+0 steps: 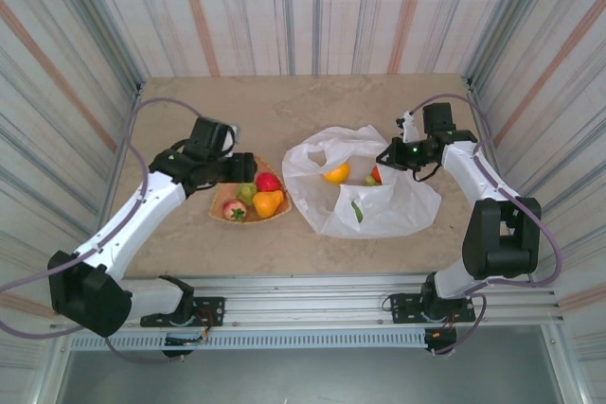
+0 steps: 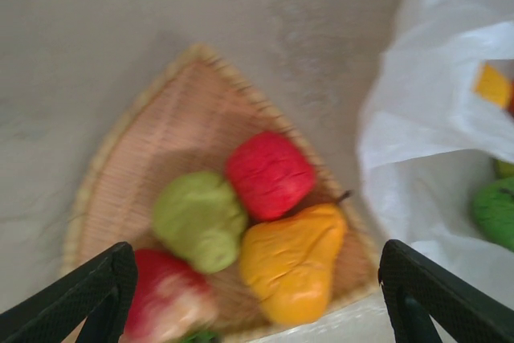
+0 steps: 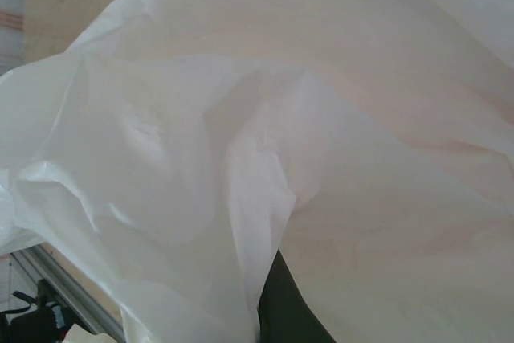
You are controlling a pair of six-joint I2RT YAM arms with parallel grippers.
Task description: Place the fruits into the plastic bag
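Fruits [image 2: 269, 174] on plate [image 2: 161, 126], left jaws apart above, right jaws clamping plastic bag [image 1: 402, 207]

Table [image 1: 284, 106] top beige and marbled, evenly lit with soft shadows; walls [image 1: 312, 7] on three sides pale with vertical grey, blue and rust stripes; aluminium rail [image 1: 312, 295] along the near table edge, grey floor [image 1: 303, 380] below it.

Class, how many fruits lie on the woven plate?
4: red apple uppermost, green fruit left of it, yellow pear below it, reddish fruit bottom-left. None seems hidden.
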